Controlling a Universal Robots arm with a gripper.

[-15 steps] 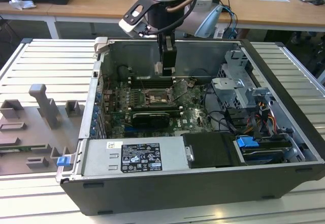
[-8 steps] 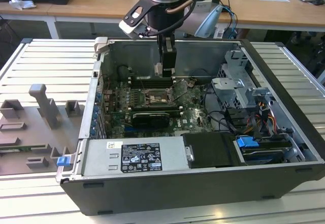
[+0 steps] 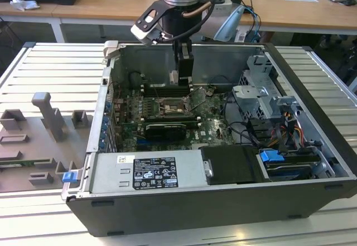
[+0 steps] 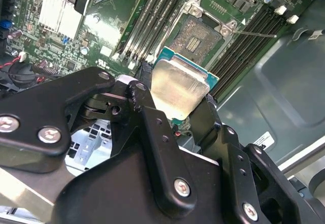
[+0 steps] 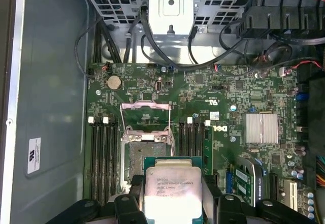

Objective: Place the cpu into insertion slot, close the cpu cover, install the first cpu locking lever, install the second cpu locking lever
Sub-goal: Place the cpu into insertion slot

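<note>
In both wrist views I see the tool [image 4: 176, 94] clamped on one cpu [image 5: 170, 188]. Its two black fingers [image 4: 209, 113] press on opposite edges, and the dull metal top faces the cameras. The cpu hangs above the green board, close to the one insertion slot [image 5: 144, 155] but not seated in it. The dark contact field of the slot lies bare.

The first wrist view shows the one cpu cover [image 5: 144, 113] swung up and open, on the side of the slot toward the metal cage [image 5: 171, 0]. One thin wire lever [image 5: 169, 122] stands free beside it.

The exterior view gives me the wider scene. The tool stands upright inside one open computer case [image 3: 312, 123], which lies on a ribbed metal bench [image 3: 50, 67]. One grey fixture plate [image 3: 39, 140] sits at the exterior view's left, and wooden desks [image 3: 301, 11] are far behind.
</note>
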